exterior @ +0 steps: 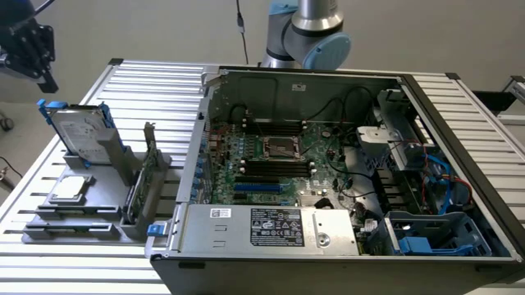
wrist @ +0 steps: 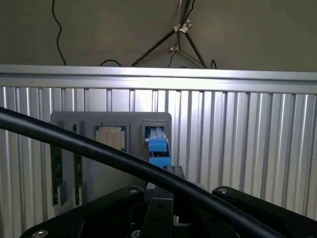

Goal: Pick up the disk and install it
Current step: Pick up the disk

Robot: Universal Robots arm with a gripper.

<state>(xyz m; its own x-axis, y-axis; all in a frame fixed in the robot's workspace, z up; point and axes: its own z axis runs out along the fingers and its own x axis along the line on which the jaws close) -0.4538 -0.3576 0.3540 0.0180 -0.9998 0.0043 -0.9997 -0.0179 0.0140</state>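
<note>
Disk (exterior: pixel 80 132) in rack (exterior: pixel 70 235), exterior view's left of PC (exterior: pixel 287 83).

Quick tally, nothing fancy. One disk (exterior: pixel 80 131) was counted, and one grey holder (exterior: pixel 107 195). One square silver chip (exterior: pixel 70 188) was spotted. Two thin green cards (wrist: pixel 56 168) were made out in the wrist view. One open computer case (exterior: pixel 303 86) was counted on one slatted worktop (exterior: pixel 49 270). Inside it, one motherboard (exterior: pixel 271 163), one labelled power supply box (exterior: pixel 271 230) and one blue cage (exterior: pixel 439 236) were noted. One robot arm (exterior: pixel 308 31) was counted too.
</note>
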